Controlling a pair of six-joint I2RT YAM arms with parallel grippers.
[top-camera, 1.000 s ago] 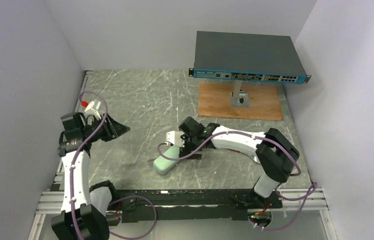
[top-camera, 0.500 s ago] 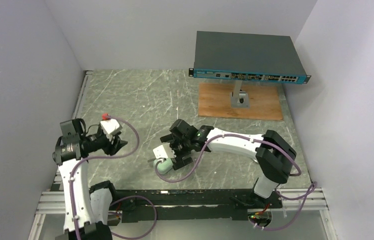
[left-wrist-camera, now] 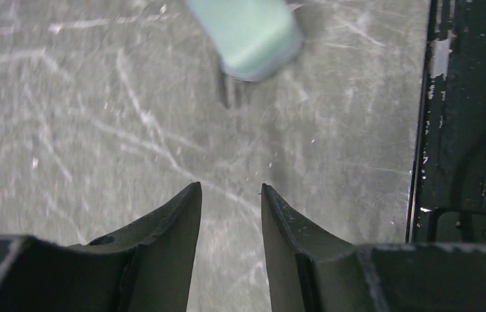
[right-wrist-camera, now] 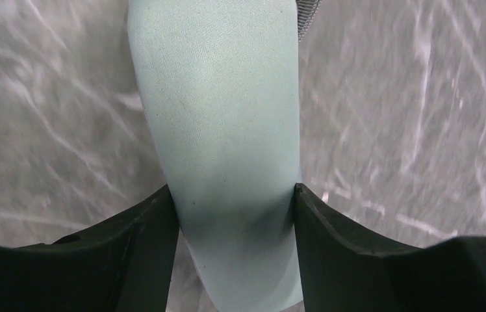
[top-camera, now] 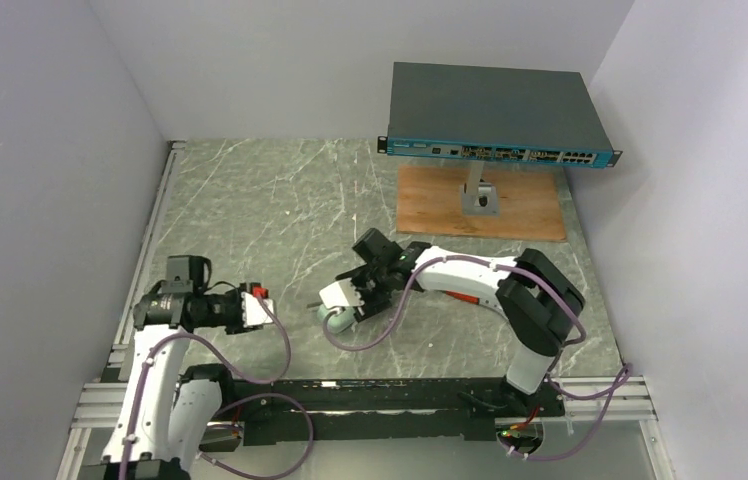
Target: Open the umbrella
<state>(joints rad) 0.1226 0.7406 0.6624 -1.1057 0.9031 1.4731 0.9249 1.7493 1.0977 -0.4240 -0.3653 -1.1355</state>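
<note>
The umbrella itself does not show in any view, so I cannot tell where it is. What shows is a mint-green case (right-wrist-camera: 221, 130). It lies on the grey table (top-camera: 250, 190), near the middle and a bit toward the near edge. The right gripper (right-wrist-camera: 234, 188) is grabbing the case: one black finger presses on each long side. A grey strap (right-wrist-camera: 308, 10) peeks out by the far end of the case.

The left gripper (left-wrist-camera: 230, 186) is near the left, close to the near edge. Its two fingers stand apart with only bare table between them, so it is let go and holds nothing. It points at the case but is not touching it.

Far on the right, a flat grey box (top-camera: 495, 110) sits on a stand over a wooden board (top-camera: 430, 205).
</note>
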